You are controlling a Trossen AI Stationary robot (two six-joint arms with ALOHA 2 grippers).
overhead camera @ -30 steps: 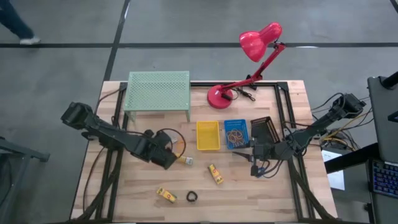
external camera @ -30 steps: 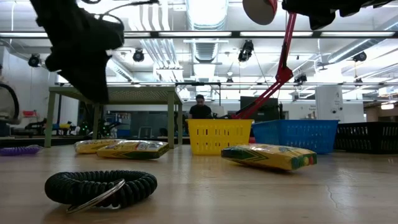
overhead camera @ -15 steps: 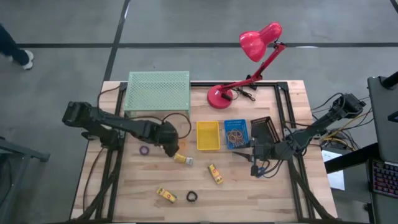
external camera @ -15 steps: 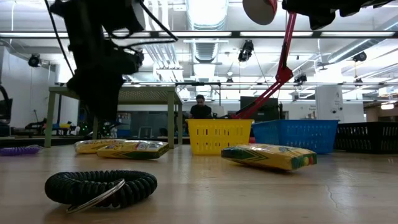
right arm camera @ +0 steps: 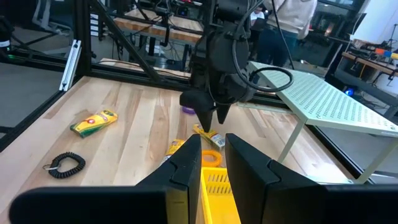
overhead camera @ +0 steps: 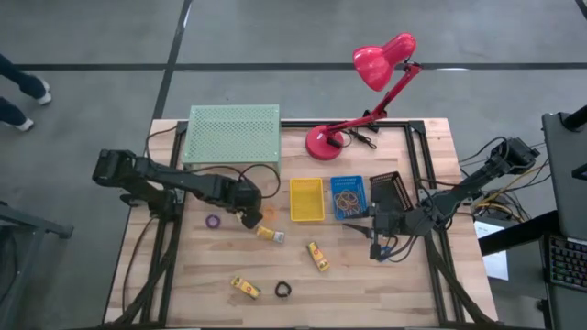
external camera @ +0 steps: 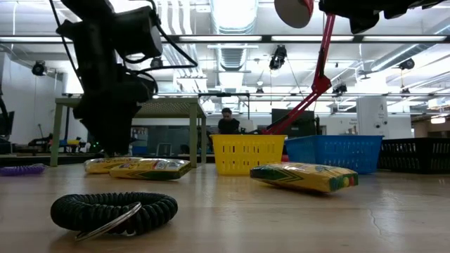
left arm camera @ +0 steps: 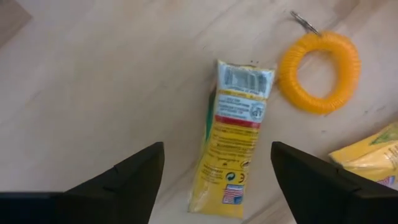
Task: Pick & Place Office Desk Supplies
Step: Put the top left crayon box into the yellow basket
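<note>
Yellow packet (left arm camera: 235, 137) lies flat on the wooden table (overhead camera: 183, 275), just left of the yellow basket (overhead camera: 306, 199), and its long side runs straight away from the left gripper (left arm camera: 214, 171) above it. That left gripper hangs right over the packet with its two fingers wide open, one on each side, and nothing is held in them. An orange coil ring (left arm camera: 319, 72) sits just beside the far end of the packet, not touching it, and a second yellow packet (left arm camera: 367, 155) lies close by on the same side as the ring. On the other side of the packet the wood is bare, so there is open room there. A small purple ring (overhead camera: 214, 221) lies further left of the yellow basket, past the left gripper. Toward the front edge, well away from the yellow basket, lie one more yellow packet (overhead camera: 318, 256) (overhead camera: 245, 287) and a black coil ring (overhead camera: 282, 290). Right of the yellow basket stand a blue basket (overhead camera: 348, 197) and a black basket (overhead camera: 389, 190). The right gripper (right arm camera: 213, 163) waits near the black basket, its fingers a little apart and empty. Behind the yellow basket are a green mesh shelf (overhead camera: 233, 134) and a red lamp (overhead camera: 367, 87)
</note>
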